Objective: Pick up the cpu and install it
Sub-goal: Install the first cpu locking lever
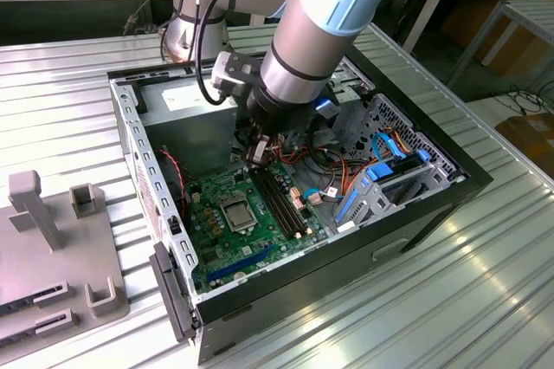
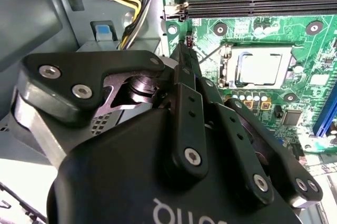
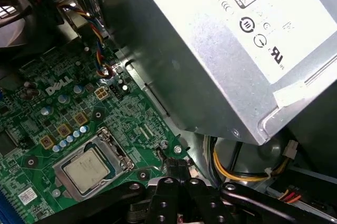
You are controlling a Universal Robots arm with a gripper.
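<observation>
The cpu (image 1: 235, 210) is a pale silver-tan square lying flat inside the socket frame (image 1: 236, 198) on the green motherboard (image 1: 221, 239) of the open computer case (image 1: 415, 213). Both wrist views show the cpu (image 2: 261, 66) (image 3: 87, 169) seated in that frame. My gripper (image 1: 257, 158) hangs inside the case just beyond the socket, near the end of the memory slots. Its black fingers (image 2: 184, 71) meet at a narrow tip, and the gripper (image 3: 178, 165) is shut with nothing visible between them. It is apart from the cpu.
A grey power supply (image 3: 237, 50) stands close behind the gripper, with yellow and black cables (image 2: 131, 3) beside it. Black memory slots (image 1: 281, 200) run past the socket. A grey drive cage (image 1: 381, 183) with blue parts stands in the case's right part in the exterior view. Grey fixtures (image 1: 52, 239) sit on the table outside.
</observation>
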